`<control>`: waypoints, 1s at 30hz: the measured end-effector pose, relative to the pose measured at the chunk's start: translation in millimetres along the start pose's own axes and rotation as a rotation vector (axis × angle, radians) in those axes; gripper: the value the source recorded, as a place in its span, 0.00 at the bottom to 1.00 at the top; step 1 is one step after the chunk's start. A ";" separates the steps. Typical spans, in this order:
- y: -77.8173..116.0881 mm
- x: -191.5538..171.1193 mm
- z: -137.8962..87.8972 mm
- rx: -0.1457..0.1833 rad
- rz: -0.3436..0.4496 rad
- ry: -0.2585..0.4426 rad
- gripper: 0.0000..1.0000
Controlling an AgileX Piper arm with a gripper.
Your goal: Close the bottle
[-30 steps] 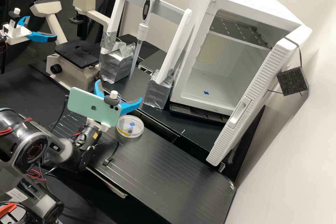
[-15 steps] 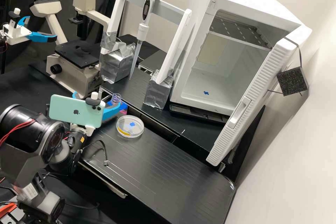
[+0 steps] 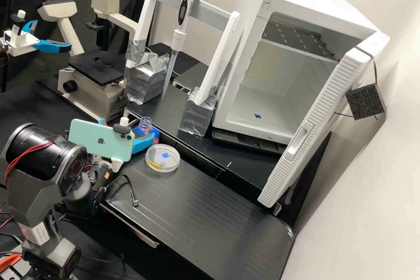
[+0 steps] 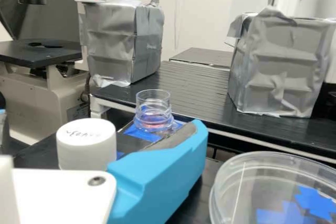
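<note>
In the high view the gripper is low behind the phone on its mount, blue fingers closed in with a gap between them. Just past one finger, the bottle stands uncapped beside blue material, pink showing low down. The wrist view has the gripper, one finger large and the other cut off at the edge. A white cap with handwriting on top is between the fingers, its lower part hidden by the white gripper body; contact cannot be told. Behind the large finger rises the clear open neck of the bottle, its body mostly hidden.
A clear round dish with blue and yellow marks lies close to the gripper. Behind are a microscope, taped blocks holding a pipette stand, and a white cabinet with its door open. A raised shelf edge runs behind the bottle.
The gripper dropped and swung left from above the dish, bringing the bottle's neck into sight, then shifted slightly back to the right. Its fingers have closed in, with a gap still between them.
</note>
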 end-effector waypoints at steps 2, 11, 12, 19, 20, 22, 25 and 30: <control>0.0 0.0 0.0 0.010 0.000 0.000 0.00; 0.0 0.0 0.0 0.014 0.000 0.000 0.00; 0.0 0.0 0.0 0.015 0.000 0.000 0.00; 0.0 0.0 0.0 0.015 0.000 0.000 0.00; 0.0 0.0 0.0 0.015 0.000 0.000 0.00; 0.4 -0.1 0.5 0.015 0.002 -0.002 0.00; 0.8 -0.2 0.4 0.013 0.003 -0.001 0.00; 0.6 -0.2 0.2 0.014 0.001 0.001 0.00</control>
